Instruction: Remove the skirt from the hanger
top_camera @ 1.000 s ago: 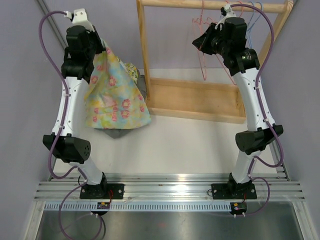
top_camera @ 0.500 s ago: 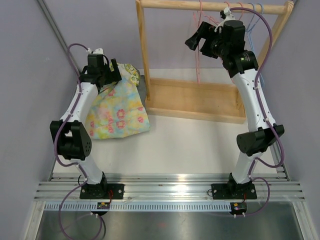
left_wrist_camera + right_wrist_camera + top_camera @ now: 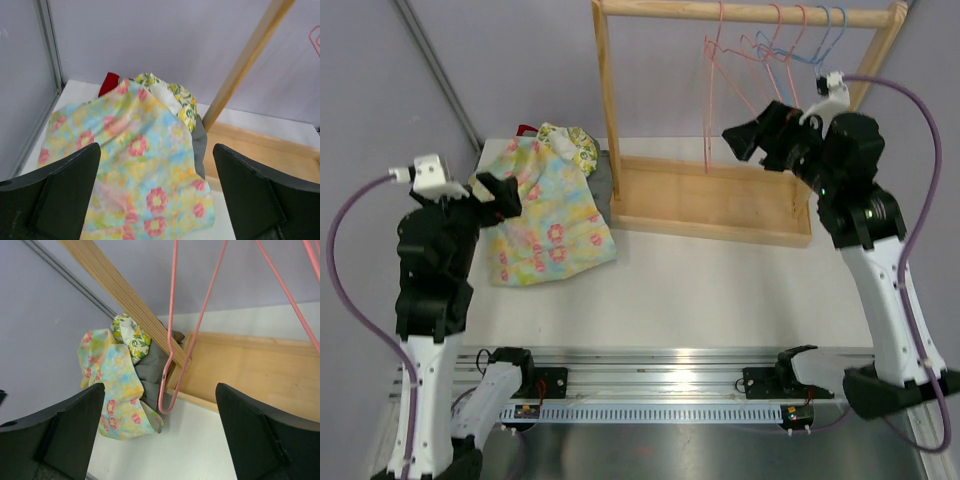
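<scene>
1. The floral skirt (image 3: 548, 215) now lies spread on the table (image 3: 700, 290) at its left side, over a grey cloth (image 3: 199, 145); a second ago it dangled from the left arm
2. The left gripper (image 3: 498, 192) has let go and drawn back; jaws wide, empty
3. The right gripper (image 3: 752, 130), also wide and empty, has backed off the bare pink hanger (image 3: 172, 315) on the wooden rack (image 3: 705, 200); the job looks done

Wooden rack (image 3: 705, 203) stands on far half of table (image 3: 720, 290). Left of rack post, heaped at far-left corner: lemon-print cloth (image 3: 177, 95), red cloth (image 3: 108, 83), grey cloth (image 3: 199, 145). Aluminium rail (image 3: 660, 362) along near edge.
</scene>
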Robot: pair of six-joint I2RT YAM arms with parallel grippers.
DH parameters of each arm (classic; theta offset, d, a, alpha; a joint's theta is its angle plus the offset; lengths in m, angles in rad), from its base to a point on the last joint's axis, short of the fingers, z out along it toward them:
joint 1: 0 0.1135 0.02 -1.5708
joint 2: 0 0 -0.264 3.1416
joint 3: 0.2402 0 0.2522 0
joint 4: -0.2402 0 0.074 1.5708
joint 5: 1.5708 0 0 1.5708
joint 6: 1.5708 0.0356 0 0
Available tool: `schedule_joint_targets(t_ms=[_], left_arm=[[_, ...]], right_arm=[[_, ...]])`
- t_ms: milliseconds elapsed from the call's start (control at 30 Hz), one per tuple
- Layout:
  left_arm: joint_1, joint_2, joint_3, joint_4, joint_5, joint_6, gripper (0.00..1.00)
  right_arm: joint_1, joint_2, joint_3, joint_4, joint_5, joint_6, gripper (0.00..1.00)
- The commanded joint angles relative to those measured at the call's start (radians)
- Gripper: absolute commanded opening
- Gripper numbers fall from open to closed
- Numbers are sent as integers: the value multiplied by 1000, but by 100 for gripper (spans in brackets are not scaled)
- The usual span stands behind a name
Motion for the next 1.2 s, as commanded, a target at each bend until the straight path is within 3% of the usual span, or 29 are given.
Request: schedule_joint_targets(t_ms=[0,167,267,467,767,900,1033,1167], left_arm=[[-3,-141,-279,-46,78,-56,99],[-3,-382,-509,-22,138,-129,99],[-5,-477,-578,-60,131,-125,99],[-9,-516,-578,-82,81,-116,99],[-12,-424,-559,-102,182,-90,99],[-14,-410,-558,-106,161,-93,99],[-22,-372,-543,-132,168,-99,99],[-37,-342,-538,-137,174,-102,99]], right_arm=[[-2,-214,-235,140,-29,-9,99],[-2,-555,-593,276,0,94,99],[-4,-669,-756,262,-15,90,99],[-2,-745,-790,131,32,16,99],[-2,-817,-881,48,92,-51,99],[-4,-813,-853,15,129,-74,99],[-1,-737,-740,-185,206,-136,99],[10,-841,-841,-145,244,-127,99]])
